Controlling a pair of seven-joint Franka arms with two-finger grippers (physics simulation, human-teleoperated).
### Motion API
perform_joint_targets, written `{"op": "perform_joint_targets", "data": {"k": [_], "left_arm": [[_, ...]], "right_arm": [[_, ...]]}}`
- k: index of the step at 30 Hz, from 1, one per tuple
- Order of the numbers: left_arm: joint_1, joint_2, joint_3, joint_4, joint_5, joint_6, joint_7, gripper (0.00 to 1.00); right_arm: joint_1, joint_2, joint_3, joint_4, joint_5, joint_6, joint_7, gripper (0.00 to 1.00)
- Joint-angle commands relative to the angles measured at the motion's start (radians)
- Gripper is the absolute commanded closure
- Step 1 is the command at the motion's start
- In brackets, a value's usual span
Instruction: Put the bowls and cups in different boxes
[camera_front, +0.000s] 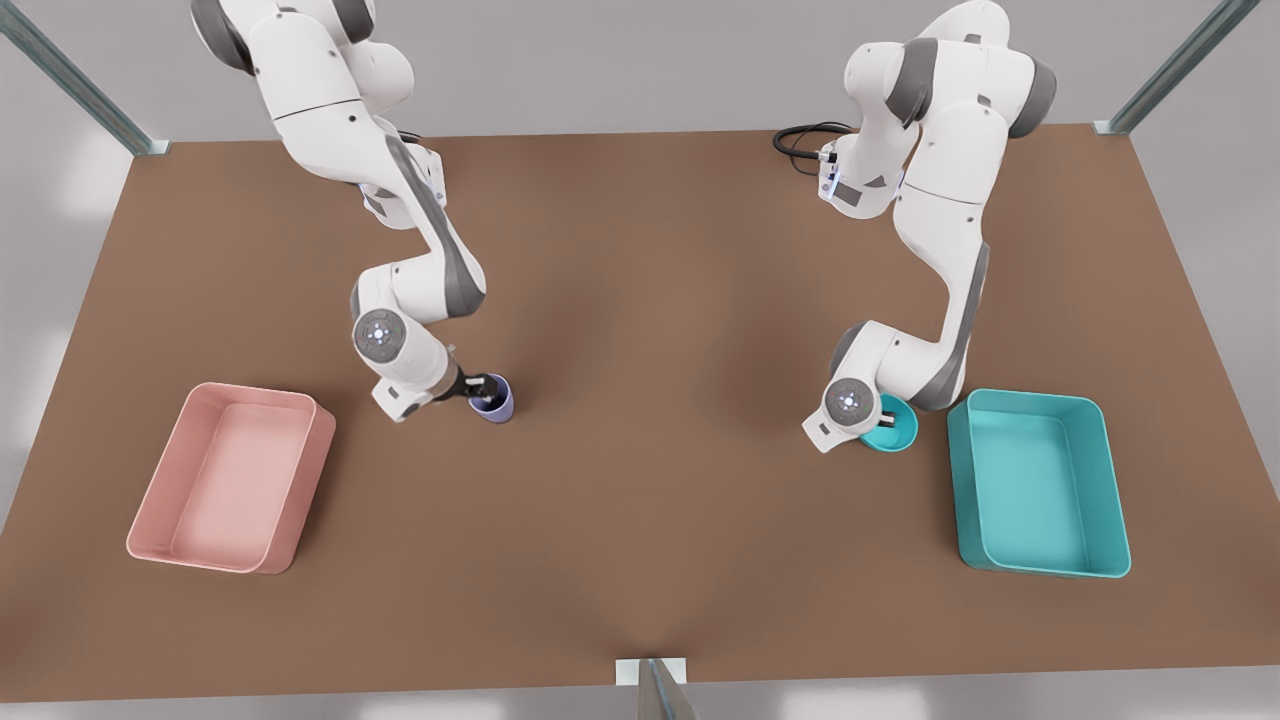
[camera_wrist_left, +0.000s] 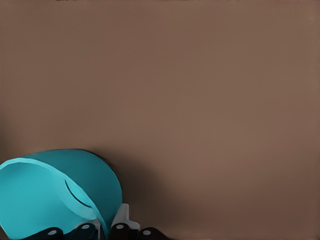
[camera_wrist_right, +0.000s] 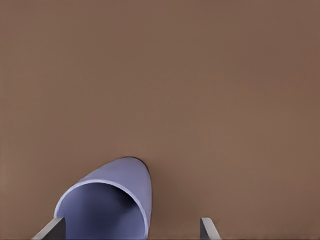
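Note:
The teal bowl (camera_front: 893, 428) sits just left of the teal box (camera_front: 1040, 483) at the front view's right. My left gripper (camera_front: 880, 412) is down on it. In the left wrist view the bowl (camera_wrist_left: 55, 192) looks tilted, and its rim wall runs between the fingers of my left gripper (camera_wrist_left: 102, 231), which is shut on it. At the front view's left, the lavender cup (camera_front: 495, 402) stands right of the pink box (camera_front: 235, 478). My right gripper (camera_front: 487, 388) is open at the cup (camera_wrist_right: 112, 200). One finger (camera_wrist_right: 50, 231) is at the rim; the other stands apart.
The brown table (camera_front: 660, 330) stretches wide between the two arms. Both boxes lie near the front edge, pink at the front view's left, teal at its right. A black cable (camera_front: 800, 140) lies at the back by my left arm's base.

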Motion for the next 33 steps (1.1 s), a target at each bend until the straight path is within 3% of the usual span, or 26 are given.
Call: {"op": "perform_joint_targets", "data": {"k": [1, 4, 7, 12, 16, 17, 18, 19, 21, 22, 23, 24, 26, 28, 30, 33], "left_arm": [[-0.001, -0.005, 0.000, 0.004, -0.023, 0.012, -0.127, 0.79], [-0.001, -0.035, 0.000, 0.040, -0.039, -0.072, -0.123, 0.79], [0.117, -0.097, 0.000, 0.292, -0.032, -0.353, -0.026, 0.79], [0.373, 0.003, 0.000, 0.363, -0.072, -0.216, 0.029, 0.79], [0.420, 0.130, 0.002, 0.361, -0.073, -0.075, 0.025, 0.79], [0.427, 0.153, 0.002, 0.361, -0.073, -0.044, 0.023, 0.79], [0.427, 0.166, 0.012, 0.363, -0.072, -0.038, 0.023, 0.79], [0.427, 0.172, 0.014, 0.363, -0.072, -0.017, 0.023, 0.79], [0.427, 0.173, 0.015, 0.364, -0.072, -0.009, 0.025, 0.79], [0.430, 0.167, 0.015, 0.363, -0.076, -0.011, 0.023, 0.00], [0.428, 0.146, 0.015, 0.363, -0.078, -0.017, 0.025, 0.00], [0.424, 0.094, 0.015, 0.363, -0.099, -0.079, 0.026, 0.00], [0.401, -0.040, -0.004, 0.363, -0.102, -0.273, 0.031, 0.00], [0.342, -0.238, -0.024, 0.363, -0.312, -0.488, 0.034, 0.00], [0.263, -0.386, -0.037, 0.363, -0.314, -0.681, 0.218, 0.00], [0.255, -0.385, -0.050, 0.419, -0.360, -0.756, 0.296, 0.00]], "right_arm": [[0.002, -0.005, 0.000, -0.020, 0.005, 0.039, 0.131, 0.00], [0.000, 0.003, 0.000, -0.037, 0.005, 0.039, 0.131, 0.00], [0.000, 0.030, 0.000, -0.041, 0.003, 0.041, 0.130, 0.00], [0.008, 0.092, 0.000, -0.026, 0.023, 0.050, 0.130, 0.00], [0.010, 0.122, 0.015, -0.017, 0.039, 0.068, 0.130, 0.00], [0.010, 0.126, 0.015, -0.017, 0.039, 0.070, 0.130, 0.11], [0.010, 0.121, 0.015, -0.017, 0.040, 0.070, 0.130, 0.33], [0.010, 0.115, 0.015, -0.017, 0.046, 0.067, 0.128, 0.48], [0.010, 0.101, 0.020, -0.015, 0.049, 0.057, 0.128, 0.49], [0.008, 0.095, 0.020, -0.015, 0.054, 0.056, 0.128, 0.49], [0.010, 0.095, 0.020, -0.012, 0.054, 0.054, 0.131, 0.56], [0.008, 0.104, 0.020, 0.008, 0.054, 0.034, 0.131, 0.78], [0.002, 0.110, 0.020, 0.026, 0.054, 0.034, 0.128, 0.79], [-0.023, 0.072, 0.017, 0.066, 0.052, 0.028, 0.104, 0.79], [-0.114, 0.052, 0.009, 0.259, 0.037, -0.148, -0.063, 0.79], [-0.246, 0.057, 0.006, 0.384, -0.050, -0.194, -0.321, 0.79]]}}
